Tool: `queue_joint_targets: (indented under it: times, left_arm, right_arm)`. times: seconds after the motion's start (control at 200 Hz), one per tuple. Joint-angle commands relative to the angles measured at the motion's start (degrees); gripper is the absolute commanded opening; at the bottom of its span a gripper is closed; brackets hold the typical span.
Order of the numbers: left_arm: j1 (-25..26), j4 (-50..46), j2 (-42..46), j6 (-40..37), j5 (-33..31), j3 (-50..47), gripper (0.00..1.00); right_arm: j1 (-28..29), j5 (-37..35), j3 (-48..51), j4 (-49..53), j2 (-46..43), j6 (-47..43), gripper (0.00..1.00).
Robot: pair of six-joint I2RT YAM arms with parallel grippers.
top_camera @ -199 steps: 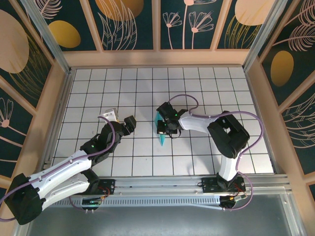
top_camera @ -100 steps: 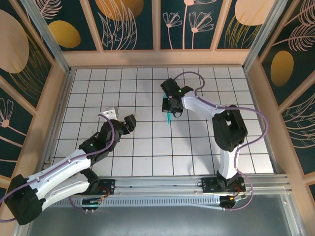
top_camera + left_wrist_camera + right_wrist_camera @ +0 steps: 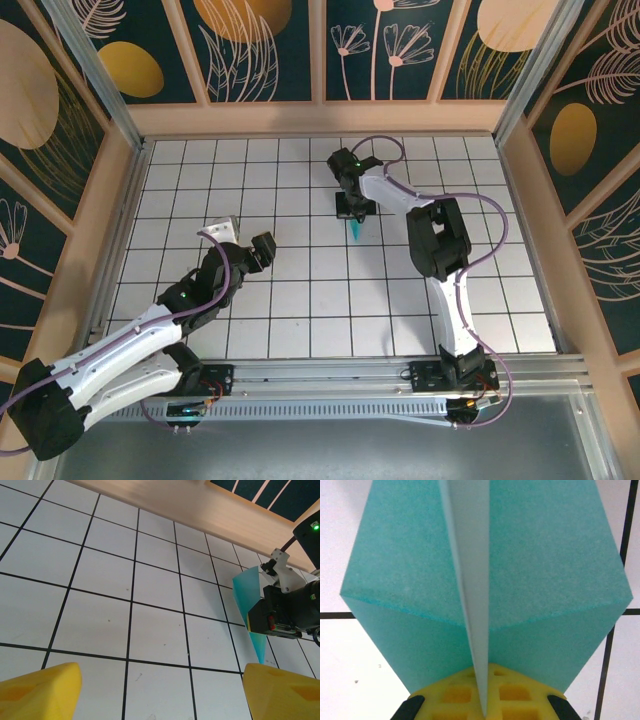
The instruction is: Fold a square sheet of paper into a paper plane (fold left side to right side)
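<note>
The paper plane is a slim teal-blue dart held level, its point toward the near edge, over the far middle of the grid table. My right gripper is shut on its folded keel. In the right wrist view the plane's two wings spread to either side of a pale centre crease, which is pinched between the yellow pads. The left wrist view has the plane at the right, with the right gripper on it. My left gripper stands open, left of centre. Its yellow fingertips are wide apart with nothing between them.
A white grid table is boxed in by dark patterned walls in pale wooden frames on the left, far and right sides. An aluminium rail with both arm bases runs along the near edge.
My right gripper has carried the plane from the table's middle toward the far wall and slightly right. The left arm has barely moved.
</note>
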State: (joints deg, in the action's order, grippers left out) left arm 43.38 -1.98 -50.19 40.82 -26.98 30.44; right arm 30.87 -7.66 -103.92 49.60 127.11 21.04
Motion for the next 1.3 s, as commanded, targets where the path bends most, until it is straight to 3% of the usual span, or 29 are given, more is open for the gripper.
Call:
queue_joint_targets:
  times: [0.0, 0.711, 1.296]
  left_arm:
    - [-0.65, -0.83, -0.29, 0.58, 0.53, -0.2, 0.84]
    - [-0.63, -0.34, -3.2, 1.63, 1.68, 1.23, 0.85]
    - [-0.61, -1.98, -2.36, 0.67, -0.08, 2.33, 0.86]
  right_arm:
    - [-1.66, -0.15, -1.55, 1.11, 1.67, -1.76, 0.0]
    - [-4.06, 2.64, 2.0, -4.5, 3.46, -2.32, 0.04]
    - [-4.15, 2.56, 5.67, -6.35, 1.64, -1.99, 0.37]
